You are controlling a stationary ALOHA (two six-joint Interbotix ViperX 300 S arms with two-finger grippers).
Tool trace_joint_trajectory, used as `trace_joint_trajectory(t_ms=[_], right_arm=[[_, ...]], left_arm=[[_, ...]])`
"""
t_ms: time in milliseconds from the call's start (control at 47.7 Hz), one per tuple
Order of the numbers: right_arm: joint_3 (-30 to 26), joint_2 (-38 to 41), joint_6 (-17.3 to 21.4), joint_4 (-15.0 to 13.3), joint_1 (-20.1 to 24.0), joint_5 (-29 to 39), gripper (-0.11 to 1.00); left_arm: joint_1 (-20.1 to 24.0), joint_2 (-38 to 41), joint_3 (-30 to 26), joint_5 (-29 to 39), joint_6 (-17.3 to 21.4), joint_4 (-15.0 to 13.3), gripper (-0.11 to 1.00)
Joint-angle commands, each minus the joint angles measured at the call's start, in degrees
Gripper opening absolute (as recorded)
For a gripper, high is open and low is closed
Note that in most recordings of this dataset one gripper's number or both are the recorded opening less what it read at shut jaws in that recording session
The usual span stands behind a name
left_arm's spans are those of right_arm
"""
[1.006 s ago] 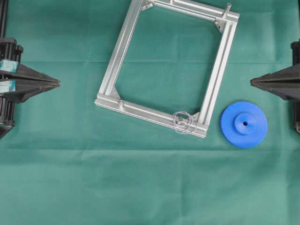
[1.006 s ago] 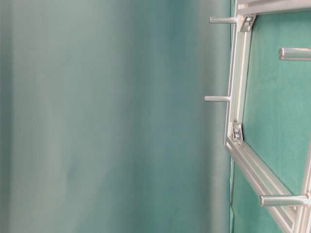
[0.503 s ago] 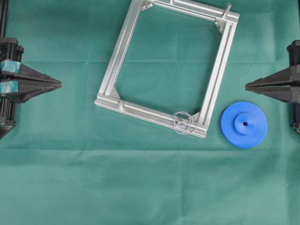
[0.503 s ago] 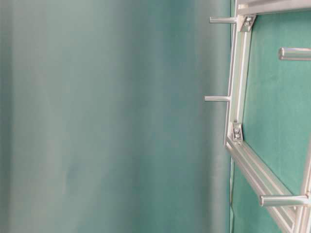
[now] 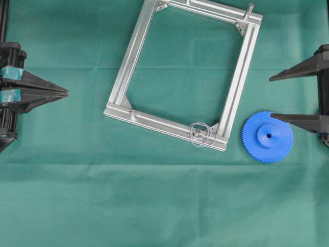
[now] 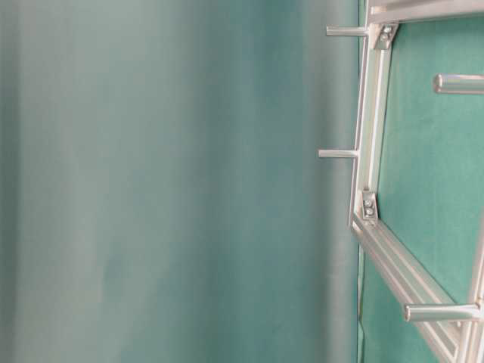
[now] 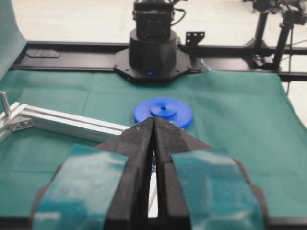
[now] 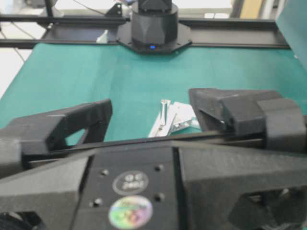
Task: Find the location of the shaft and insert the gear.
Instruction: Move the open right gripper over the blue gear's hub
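The blue gear [image 5: 267, 137] lies flat on the green cloth, just right of the aluminium frame's [image 5: 134, 51] lower right corner. The shaft [image 5: 198, 132] stands on the frame's near bar, ringed by clear wire loops [image 5: 201, 136]. My right gripper [image 5: 271, 98] is open wide at the right edge, its lower finger [image 5: 288, 119] over the gear's upper rim, with nothing between the fingers. At the left edge my left gripper [image 5: 66, 92] is shut and empty, far from the frame. The left wrist view has the gear [image 7: 163, 111] beyond the shut tips [image 7: 154, 120].
A bare silver peg [image 5: 250, 10] stands at the frame's upper right corner. The table-level view shows the frame [image 6: 374, 113] with several pegs [image 6: 338, 153] sticking out. In the right wrist view a frame corner [image 8: 178, 117] sits between the spread fingers [image 8: 103, 112].
The right gripper has gone from shut to wide open after edging slightly left. The left gripper, gear and frame have not moved.
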Motion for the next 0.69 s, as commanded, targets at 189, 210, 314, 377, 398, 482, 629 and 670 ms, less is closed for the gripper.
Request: trace_joint_trajectory(t_ms=[189,210,314,377,398,482,629,670], right_arm=[[-1.67,0.35,0.18,0.18,0.0,-0.35,0.92],[-1.67,0.35,0.18,0.18,-0.09,-0.26,0.92],[-1.85,0.35,0.18,0.18,-0.09,0.62,0.92],[-2.2,0.35,0.26,0.26,0.0,2.72,0.92],[-2.37,0.35,0.26,0.26,0.0,3.52,0.92],[-3.43,0.35,0.35,0.35,-0.09,7.73,0.92],[-5.8,0.35,0.35,0.79,-0.09,16.61,0.92],[-6.33,0.44,0.44,0.88,-0.09,18.9,0.92]], left_arm=[[-0.09,0.62,-1.41,-0.18,0.0,-0.09,0.01],[-0.09,0.62,-1.32,-0.18,0.0,-0.09,0.01],[-0.09,0.62,-1.32,0.0,0.0,-0.09,0.01],[-0.09,0.62,-1.41,0.26,0.0,-0.09,0.01],[-0.09,0.62,-1.32,0.35,0.0,-0.09,0.01],[-0.09,0.62,-1.41,0.62,0.0,-0.09,0.01],[-0.09,0.62,-1.41,0.62,0.0,-0.09,0.01],[-0.09,0.62,-1.41,0.62,0.0,-0.09,0.01]])
